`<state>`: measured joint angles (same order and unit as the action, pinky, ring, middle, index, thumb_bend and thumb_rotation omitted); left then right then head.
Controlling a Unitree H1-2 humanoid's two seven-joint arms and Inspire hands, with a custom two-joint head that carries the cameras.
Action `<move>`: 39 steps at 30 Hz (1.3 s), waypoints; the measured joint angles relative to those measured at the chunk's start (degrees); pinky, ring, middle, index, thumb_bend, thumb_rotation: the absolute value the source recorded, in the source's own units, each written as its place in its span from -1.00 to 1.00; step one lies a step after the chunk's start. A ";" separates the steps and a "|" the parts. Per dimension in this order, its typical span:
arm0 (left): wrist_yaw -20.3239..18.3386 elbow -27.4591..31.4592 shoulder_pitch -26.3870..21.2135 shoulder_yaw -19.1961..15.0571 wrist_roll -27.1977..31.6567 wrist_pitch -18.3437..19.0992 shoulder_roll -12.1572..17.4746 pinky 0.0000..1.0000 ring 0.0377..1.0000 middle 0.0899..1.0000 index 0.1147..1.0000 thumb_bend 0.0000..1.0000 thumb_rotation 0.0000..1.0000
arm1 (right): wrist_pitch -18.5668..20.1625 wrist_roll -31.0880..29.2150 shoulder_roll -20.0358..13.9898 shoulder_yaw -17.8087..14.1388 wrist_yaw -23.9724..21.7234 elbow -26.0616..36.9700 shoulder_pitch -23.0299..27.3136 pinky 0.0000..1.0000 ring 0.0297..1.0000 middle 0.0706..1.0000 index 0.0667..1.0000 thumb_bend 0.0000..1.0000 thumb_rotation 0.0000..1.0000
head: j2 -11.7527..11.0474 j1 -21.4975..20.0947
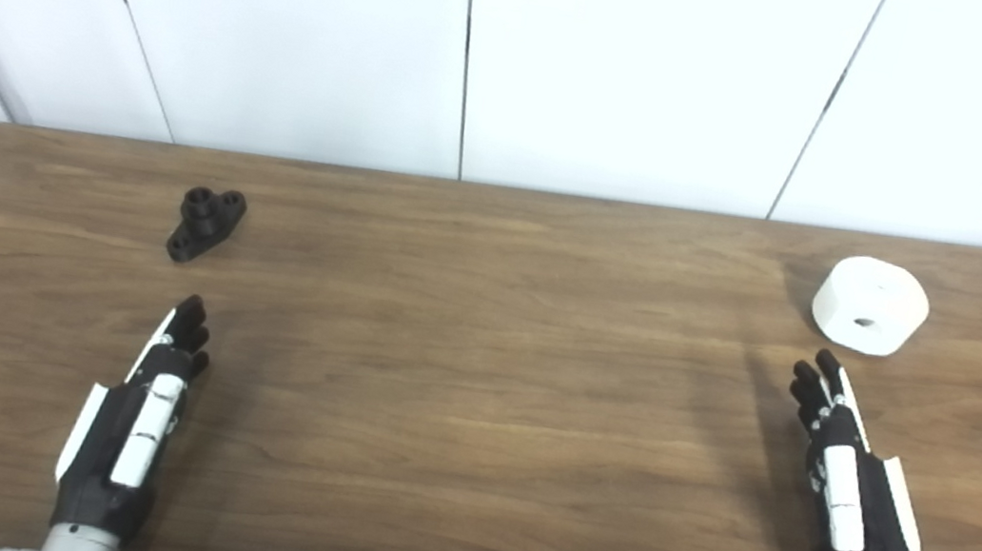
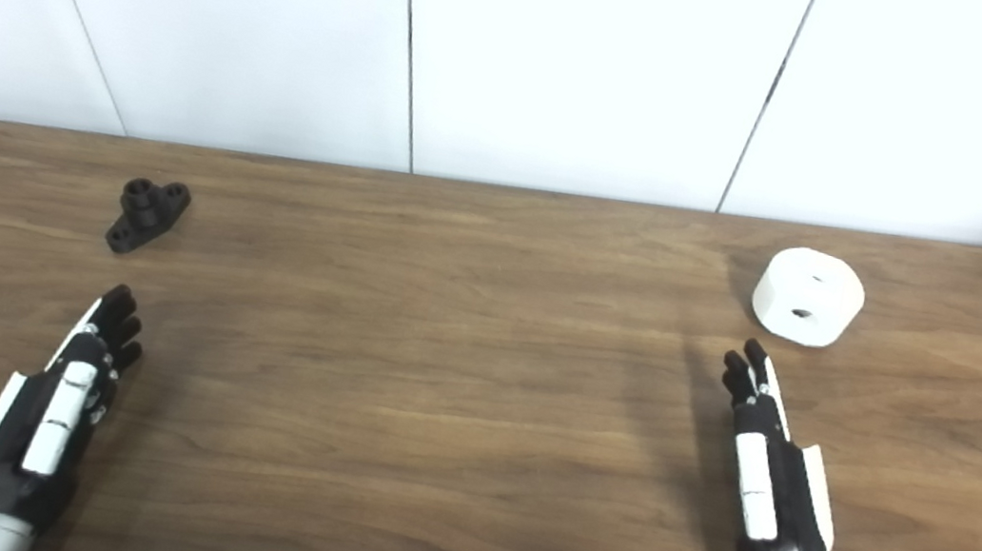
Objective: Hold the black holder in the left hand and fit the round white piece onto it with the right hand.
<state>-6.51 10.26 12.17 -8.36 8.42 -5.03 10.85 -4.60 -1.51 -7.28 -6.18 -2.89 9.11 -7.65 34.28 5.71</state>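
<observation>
Left eye view: black holder and round white piece lie untouched.

Table: wood-grain top in mid brown, darker streaks running left to right, rounded far corners, filling the lower part of both views. Wall: white flat panels behind the table's far edge, divided by thin dark seams. Light: even, bright, soft shadows on the wood. Floor, windows: not visible.
</observation>
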 measured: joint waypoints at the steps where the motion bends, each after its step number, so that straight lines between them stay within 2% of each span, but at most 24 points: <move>1: 0.12 0.04 0.05 0.04 -0.22 -0.19 -0.30 1.00 1.00 1.00 0.99 0.10 0.68 | -0.11 -0.24 -0.05 0.00 -0.14 -0.06 -0.01 1.00 0.91 0.90 0.96 0.10 0.96 | -0.96 1.22; 3: 0.39 0.06 0.09 0.12 -1.28 -0.68 -0.58 0.99 1.00 1.00 0.99 0.13 0.67 | -0.43 -0.61 -0.30 -0.03 -0.60 -0.33 -0.05 1.00 0.91 0.91 0.96 0.11 0.97 | -3.24 3.42; 6: 0.60 0.06 0.10 0.39 -2.23 -1.07 -0.72 1.00 1.00 1.00 1.00 0.08 0.67 | -2.28 -1.20 -1.52 -0.10 -1.51 -1.39 0.15 1.00 0.92 0.92 0.97 0.12 0.99 | -5.00 5.09; 8: 0.78 0.06 0.12 0.54 -2.74 -1.11 -0.78 1.00 1.00 1.00 0.98 0.10 0.66 | -3.33 -1.87 -2.36 -0.40 -1.78 -2.19 0.51 1.00 0.94 0.92 0.98 0.12 0.99 | -5.01 5.10; 9: 1.03 0.05 0.13 0.70 -3.38 -1.12 -0.83 1.00 1.00 1.00 0.97 0.12 0.66 | -3.62 -2.18 -2.61 -0.57 -1.80 -2.44 0.62 1.00 0.95 0.93 0.99 0.10 1.00 | -6.05 6.32; 15: 1.73 -0.38 -0.04 0.96 -4.67 -1.89 -1.31 0.99 0.98 0.99 0.96 0.18 0.63 | -4.01 -4.61 -3.13 -0.97 -2.08 -3.19 0.94 1.00 0.98 0.95 1.00 -0.02 1.00 | -8.78 8.70; 20: 1.72 -1.25 -0.48 1.52 -5.82 -2.71 -1.36 1.00 0.98 0.99 0.97 0.13 0.64 | -5.42 -5.61 -3.70 -1.03 -2.90 -4.50 1.71 1.00 1.00 0.97 1.00 -0.07 1.00 | -10.45 9.67; 26: 1.71 -2.13 -0.79 1.75 -6.57 -5.31 -1.51 1.00 0.98 0.98 0.96 0.06 0.61 | -6.60 -6.02 -4.06 -1.33 -3.00 -5.79 2.83 1.00 1.00 0.98 1.00 -0.11 1.00 | -10.63 10.02; 32: 1.93 -2.37 -1.04 1.48 -6.69 -5.45 -1.82 1.00 0.97 0.98 0.97 0.07 0.63 | -6.59 -5.85 -3.99 -1.28 -2.95 -5.79 2.83 1.00 1.00 0.98 1.00 -0.13 1.00 | -10.37 8.62; 37: 2.74 -2.37 -1.16 1.03 -7.31 -5.30 -2.08 0.95 0.97 0.97 0.98 0.07 0.49 | -7.04 -4.36 -3.99 -1.05 -2.92 -6.14 3.10 1.00 1.00 0.97 1.00 -0.08 1.00 | -9.93 7.56; 39: 4.15 -2.23 -1.21 0.99 -10.26 -4.97 -2.07 0.90 0.95 0.94 0.96 0.08 0.40 | -7.06 -3.92 -3.95 -1.07 -2.85 -6.34 3.27 1.00 1.00 0.96 1.00 -0.05 1.00 | -9.84 7.56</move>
<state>-2.36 8.03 10.96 -7.37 -1.84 -9.99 8.78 -11.65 -5.42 -11.23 -7.25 -5.74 2.78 -4.38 24.43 13.27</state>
